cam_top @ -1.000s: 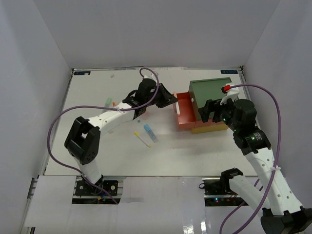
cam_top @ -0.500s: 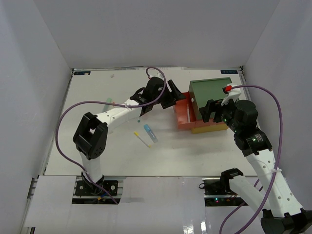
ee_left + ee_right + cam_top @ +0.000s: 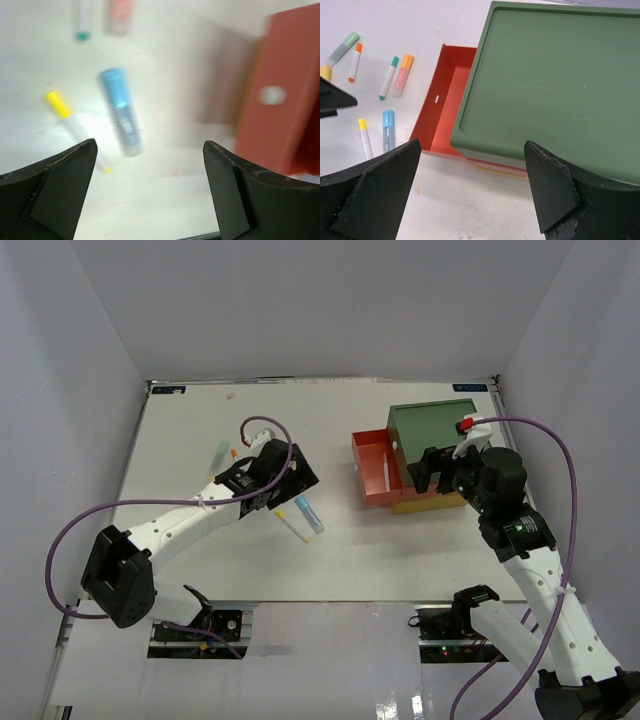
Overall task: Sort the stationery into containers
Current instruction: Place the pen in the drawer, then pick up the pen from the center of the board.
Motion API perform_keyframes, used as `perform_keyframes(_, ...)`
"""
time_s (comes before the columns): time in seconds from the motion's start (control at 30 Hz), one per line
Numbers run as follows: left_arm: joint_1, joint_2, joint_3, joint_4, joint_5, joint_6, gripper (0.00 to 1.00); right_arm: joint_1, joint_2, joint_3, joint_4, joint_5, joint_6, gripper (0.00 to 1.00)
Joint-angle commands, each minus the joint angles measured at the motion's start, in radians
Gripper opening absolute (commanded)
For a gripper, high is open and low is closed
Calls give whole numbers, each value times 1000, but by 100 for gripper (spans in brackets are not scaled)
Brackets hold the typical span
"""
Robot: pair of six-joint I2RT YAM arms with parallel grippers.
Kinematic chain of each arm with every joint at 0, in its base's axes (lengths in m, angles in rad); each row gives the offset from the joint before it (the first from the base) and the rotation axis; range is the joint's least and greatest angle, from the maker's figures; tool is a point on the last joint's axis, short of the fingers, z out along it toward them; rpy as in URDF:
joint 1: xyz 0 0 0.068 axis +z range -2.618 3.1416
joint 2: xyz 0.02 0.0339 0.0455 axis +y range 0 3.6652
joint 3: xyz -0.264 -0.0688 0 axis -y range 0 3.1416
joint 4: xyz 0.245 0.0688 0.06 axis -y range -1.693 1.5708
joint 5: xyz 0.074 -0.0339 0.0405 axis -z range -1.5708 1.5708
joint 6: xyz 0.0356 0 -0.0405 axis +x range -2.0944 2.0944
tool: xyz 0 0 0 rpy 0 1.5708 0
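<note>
The containers are one stacked box with a green top (image 3: 435,425), a red-orange middle drawer (image 3: 372,472) pulled out to the left, and a yellow bottom (image 3: 432,505). A thin white stick (image 3: 386,472) lies in the red drawer. My left gripper (image 3: 303,480) hangs open and empty left of the drawer, just above a blue marker (image 3: 121,111) and a yellow-capped pen (image 3: 64,111). My right gripper (image 3: 470,195) is open and empty above the front edge of the green top (image 3: 545,80). More stationery lies further left: a green pen (image 3: 342,47), an orange-tipped pen (image 3: 354,62), a teal-tipped pen (image 3: 387,77) and an orange-pink marker (image 3: 402,68).
White walls enclose the table on three sides. The left arm's purple cable (image 3: 130,505) loops low over the left half of the table. The red drawer front (image 3: 280,90) stands close to the right of my left gripper.
My left gripper has opened and drawn back from over the red drawer, leftward and toward the near side. The right arm has stayed in place.
</note>
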Motion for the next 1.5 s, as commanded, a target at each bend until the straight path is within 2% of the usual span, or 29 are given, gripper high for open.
perform_keyframes(0.0, -2, -18, -99, -185, -93, -135, 97, 1, -18, -15, 47, -24, 0, 90)
perform_keyframes(0.1, 0, 9, -142, -228, -103, -171, 93, 1, -21, -18, 47, -27, 3, 90)
perform_keyframes(0.33, 0, 164, -72, -303, -136, -208, 79, 0, -35, -24, 44, -18, 3, 90)
perform_keyframes(0.77, 0, 282, -26, -260, -115, -203, 72, 1, -43, -33, 45, -9, 1, 90)
perform_keyframes(0.93, 1, 316, -36, -259, -92, -205, 64, 1, -46, -36, 47, -7, 0, 90)
perform_keyframes(1.13, 0, 290, -52, -263, -93, -194, 47, 0, -47, -41, 47, -3, 1, 90)
perform_keyframes(1.27, 0, 220, -64, -256, -113, -163, 34, 1, -44, -38, 50, -6, 1, 90)
perform_keyframes(1.4, 0, 122, -63, -201, -130, -84, 25, 1, -41, -41, 53, -9, 1, 90)
perform_keyframes(1.47, 1, 54, -67, -115, -107, -16, 20, 1, -43, -41, 53, -9, 1, 90)
